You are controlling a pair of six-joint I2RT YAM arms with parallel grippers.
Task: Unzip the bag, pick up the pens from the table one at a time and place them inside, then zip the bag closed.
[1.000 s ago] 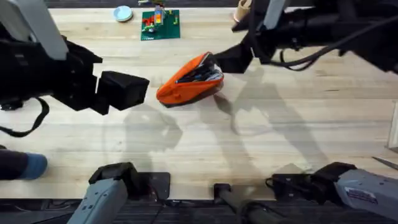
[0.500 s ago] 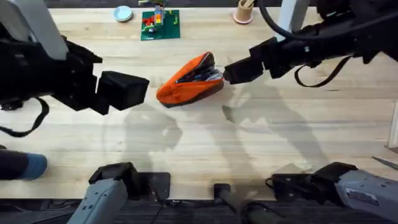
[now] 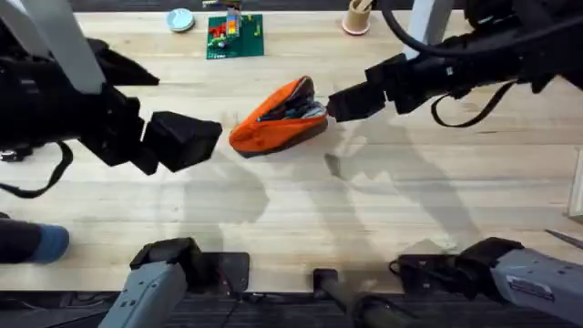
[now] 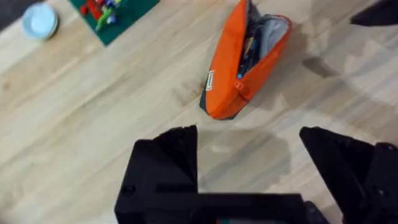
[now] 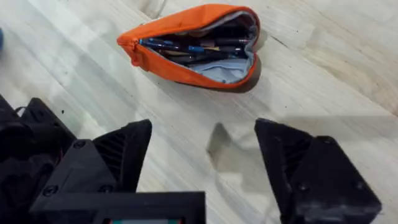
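The orange bag (image 3: 278, 120) lies unzipped near the middle of the desk (image 3: 364, 200), with pens (image 5: 193, 50) visible inside its gaping mouth. The right tool (image 3: 335, 105) sits just beside the bag's upper end, fingers spread wide and empty. The left tool (image 3: 205, 138) hovers near the bag's other end, likewise wide and empty.

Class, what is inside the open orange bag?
Inside the bag lie several pens against a pale grey lining. How many there are, and whatever lies beneath them, is hidden.
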